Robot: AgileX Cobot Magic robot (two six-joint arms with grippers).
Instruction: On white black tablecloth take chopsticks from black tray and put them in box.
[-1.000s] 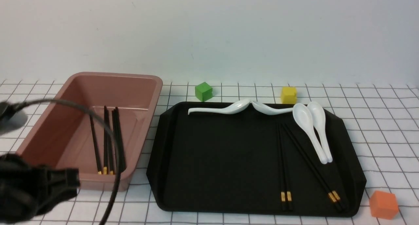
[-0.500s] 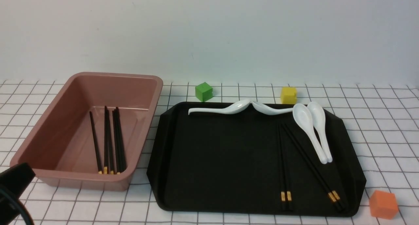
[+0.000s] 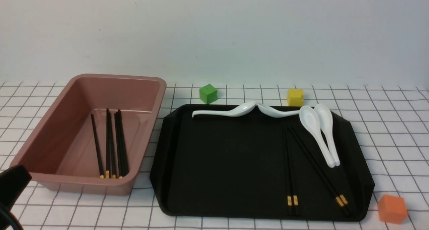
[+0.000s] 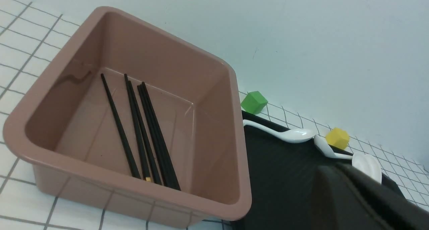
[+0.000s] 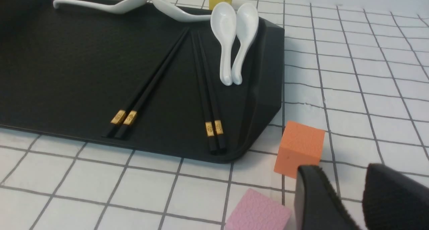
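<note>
Two pairs of black chopsticks (image 3: 289,163) (image 3: 317,166) with gold bands lie on the right half of the black tray (image 3: 228,163), and both pairs (image 5: 150,84) (image 5: 205,86) also show in the right wrist view. Several more chopsticks (image 3: 121,143) lie inside the pink-brown box (image 3: 117,77) to the tray's left on the grid tablecloth (image 3: 385,129). My left gripper (image 4: 331,166) is shut and empty, near the box's near corner. My right gripper (image 5: 342,171) is open and empty, well above the cloth off the tray's near right corner.
Several white spoons (image 3: 224,112) (image 3: 318,133) lie along the tray's far edge and right side. A green cube (image 3: 208,93) and a yellow cube (image 3: 295,97) sit behind the tray. An orange cube (image 3: 392,209) and a pink cube (image 5: 258,211) sit by my right gripper.
My left arm and its cable have drawn back from in front of the box toward the near left corner. Chopsticks, spoons and cubes have not moved.
</note>
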